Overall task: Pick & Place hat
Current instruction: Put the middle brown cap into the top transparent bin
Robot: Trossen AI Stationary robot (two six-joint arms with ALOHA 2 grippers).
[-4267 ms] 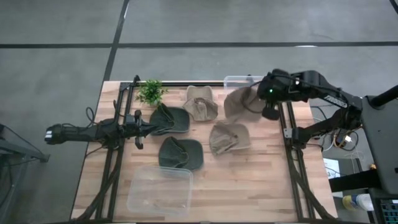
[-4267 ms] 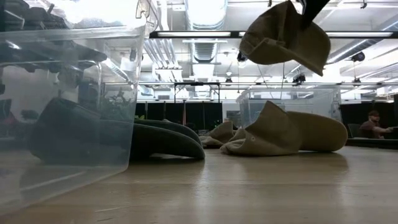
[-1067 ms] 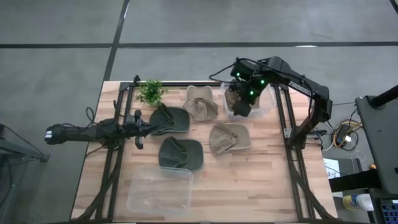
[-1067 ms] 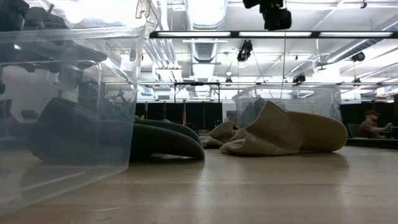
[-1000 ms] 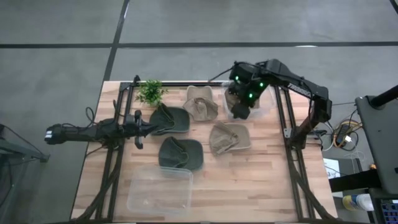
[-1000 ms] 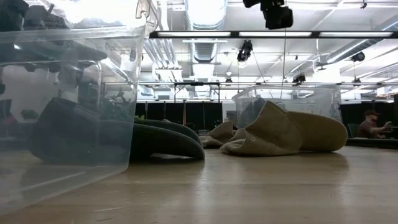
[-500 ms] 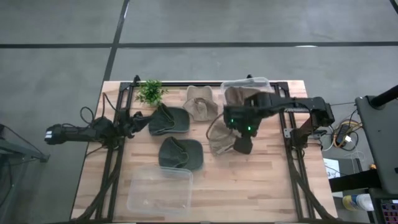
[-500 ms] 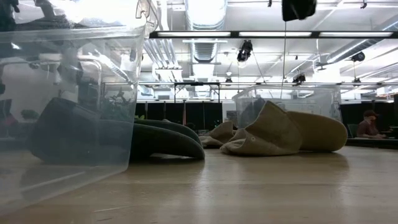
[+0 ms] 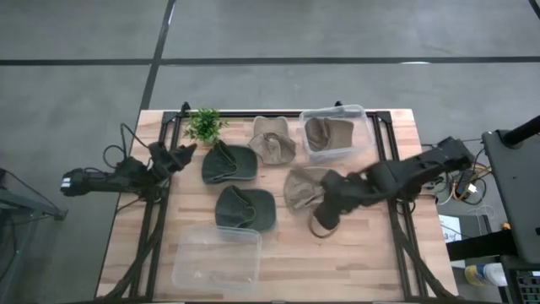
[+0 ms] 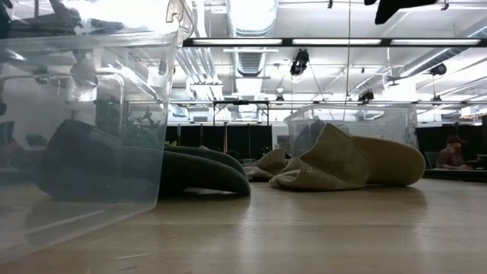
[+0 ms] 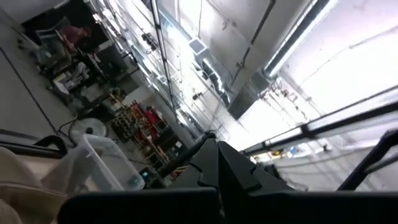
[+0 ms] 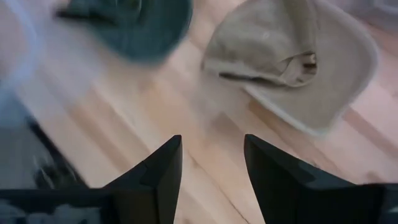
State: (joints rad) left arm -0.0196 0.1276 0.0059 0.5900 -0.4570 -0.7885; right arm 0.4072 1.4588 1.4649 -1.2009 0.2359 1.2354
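Risk: right gripper [image 12: 211, 165], jaws apart and empty, hangs above bare table just in front of the tan hat [image 9: 305, 187] lying mid-desk near the far-right clear bin [image 9: 364, 133], so a skewed descent could pinch only loose brim and let it slip; left gripper [image 9: 175, 157] waits at left, jaws unreadable.

The table [image 9: 363, 253] is of pale wood boards with a smooth, slightly shiny finish; the grain shows in fine lines. On it lie soft cloth hats: the tan hat [image 9: 305, 187] near the table's middle looks like matt, slightly rough canvas, and the dark green hat [image 9: 245, 208] just beside it is of similar matt cloth. The bin [image 9: 332, 133] at the table's far edge is clear, glossy plastic, as is the near bin [image 9: 217, 260]. The right gripper [image 12: 210, 167] has smooth, matt dark fingers.
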